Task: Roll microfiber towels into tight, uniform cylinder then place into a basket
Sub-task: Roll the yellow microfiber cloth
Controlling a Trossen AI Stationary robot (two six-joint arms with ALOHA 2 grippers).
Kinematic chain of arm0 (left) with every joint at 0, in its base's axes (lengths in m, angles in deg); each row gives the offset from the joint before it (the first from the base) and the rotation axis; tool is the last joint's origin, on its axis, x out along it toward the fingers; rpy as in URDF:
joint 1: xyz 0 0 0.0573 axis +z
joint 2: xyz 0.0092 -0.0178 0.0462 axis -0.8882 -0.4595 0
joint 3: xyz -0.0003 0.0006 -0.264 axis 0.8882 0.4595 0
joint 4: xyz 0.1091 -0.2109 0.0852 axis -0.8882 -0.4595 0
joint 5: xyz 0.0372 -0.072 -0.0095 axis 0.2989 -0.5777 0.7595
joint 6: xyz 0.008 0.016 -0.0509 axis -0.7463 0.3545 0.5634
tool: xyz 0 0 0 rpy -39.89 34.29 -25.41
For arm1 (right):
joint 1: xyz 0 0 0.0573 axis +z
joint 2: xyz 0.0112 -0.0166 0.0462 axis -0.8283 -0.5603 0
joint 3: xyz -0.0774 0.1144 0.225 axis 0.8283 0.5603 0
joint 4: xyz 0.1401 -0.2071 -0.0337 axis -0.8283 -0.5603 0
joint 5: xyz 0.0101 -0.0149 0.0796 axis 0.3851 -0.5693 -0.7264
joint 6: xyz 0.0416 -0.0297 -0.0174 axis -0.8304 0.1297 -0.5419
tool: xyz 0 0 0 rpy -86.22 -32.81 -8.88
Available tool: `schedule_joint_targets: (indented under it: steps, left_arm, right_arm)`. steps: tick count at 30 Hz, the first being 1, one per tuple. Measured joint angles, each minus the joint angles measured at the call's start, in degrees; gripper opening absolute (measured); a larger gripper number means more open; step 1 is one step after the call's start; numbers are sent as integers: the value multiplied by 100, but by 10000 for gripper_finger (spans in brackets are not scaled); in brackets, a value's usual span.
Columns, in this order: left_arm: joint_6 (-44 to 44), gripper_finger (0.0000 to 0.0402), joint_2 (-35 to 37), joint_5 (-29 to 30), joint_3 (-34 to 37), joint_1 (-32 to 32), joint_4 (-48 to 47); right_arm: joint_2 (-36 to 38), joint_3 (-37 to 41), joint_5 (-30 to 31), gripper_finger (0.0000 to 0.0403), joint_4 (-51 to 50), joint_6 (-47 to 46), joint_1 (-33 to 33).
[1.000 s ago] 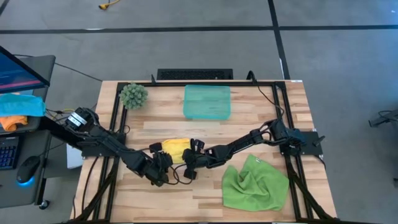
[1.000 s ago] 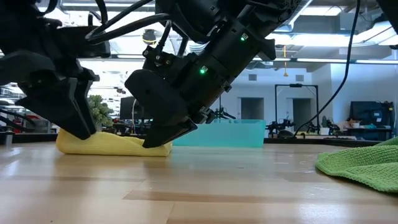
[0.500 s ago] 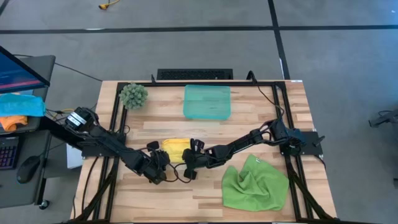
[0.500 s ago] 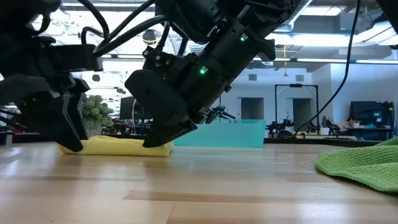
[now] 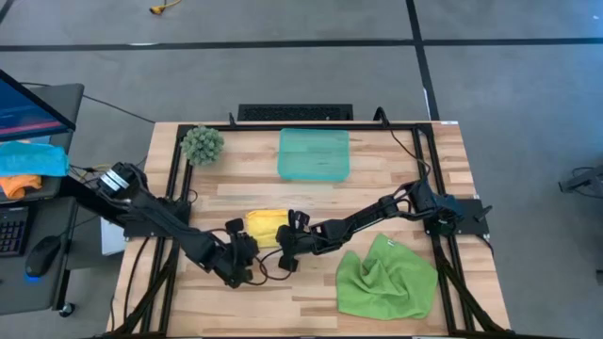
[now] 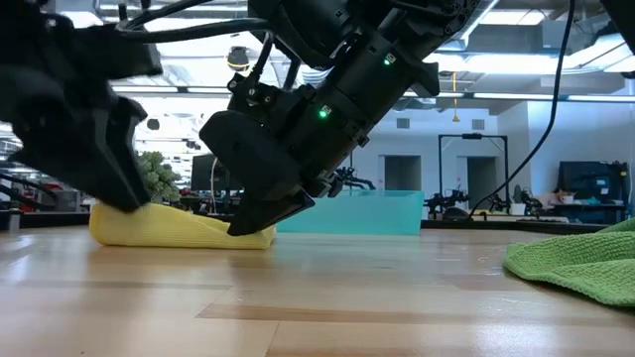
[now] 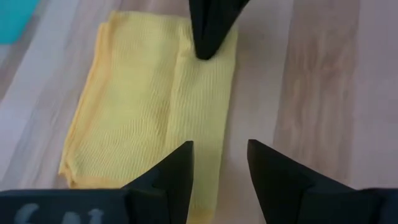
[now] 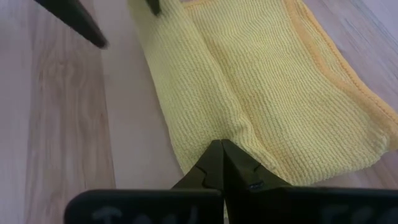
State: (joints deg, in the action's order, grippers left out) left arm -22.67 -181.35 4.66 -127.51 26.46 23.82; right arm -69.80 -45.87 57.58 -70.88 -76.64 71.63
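The folded yellow microfiber towel (image 5: 266, 225) is lying mid-surface on the wooden slatted surface (image 5: 377, 301); the translucent teal rectangular plastic basket (image 5: 314, 154) is sitting behind it; the crumpled light green microfiber towel (image 5: 386, 280) is lying front right; the round green plant (image 5: 203, 144) is resting back left.

Lighting: bright, even, from overhead ceiling strips in the low view. Shadows: soft, short, on the pale wooden slatted table (image 5: 377, 188). Blur: near dark arm in low view; wrist views' foreground fingers soft.
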Motion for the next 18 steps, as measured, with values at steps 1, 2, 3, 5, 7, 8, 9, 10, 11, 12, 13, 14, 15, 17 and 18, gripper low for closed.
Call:
schedule_joint_targets:
  steps: [1,2,3,5,7,8,9,10,11,12,13,14,15,17,18]
  left_arm:
    - [-61,144,-110,8,0,0,77]
    - [-105,144,-226,14,0,0,104]
    - [-122,144,-335,29,0,11,83]
    - [-56,144,-521,185,2,42,61]
    - [184,144,-653,360,0,84,26]
    - [292,144,-700,374,-7,103,24]
    - [395,144,-744,382,-13,107,27]
    - [487,144,-772,391,-17,105,23]
    - [560,144,-774,359,-17,104,7]
    - [615,144,-773,308,-19,104,3]
    - [677,144,-773,277,-17,96,-2]
    - [714,144,-771,264,-17,96,-4]
    - [731,144,-765,243,-16,96,-10]
    - [736,144,-765,197,-15,96,-10]
    - [743,144,-775,167,-15,97,-16]
  right_arm:
    - [0,0,-2,15,-9,0,0]
    - [0,0,-7,15,-13,0,0]
    - [0,0,-4,15,-14,0,0]
    - [0,0,-9,17,-17,0,0]
    - [0,0,-7,18,-20,0,0]
    - [0,0,-9,19,-26,0,0]
    - [0,0,-10,19,-28,0,0]
    - [0,0,-11,18,-28,0,0]
    - [0,0,-9,18,-30,0,0]
    - [0,0,-12,17,-31,0,0]
    - [0,0,-18,17,-32,0,0]
    - [0,0,-24,16,-33,0,0]
    - [0,0,-24,17,-35,0,0]
    - [0,0,-28,21,-33,0,0]
    - [0,0,-28,25,-33,0,0]
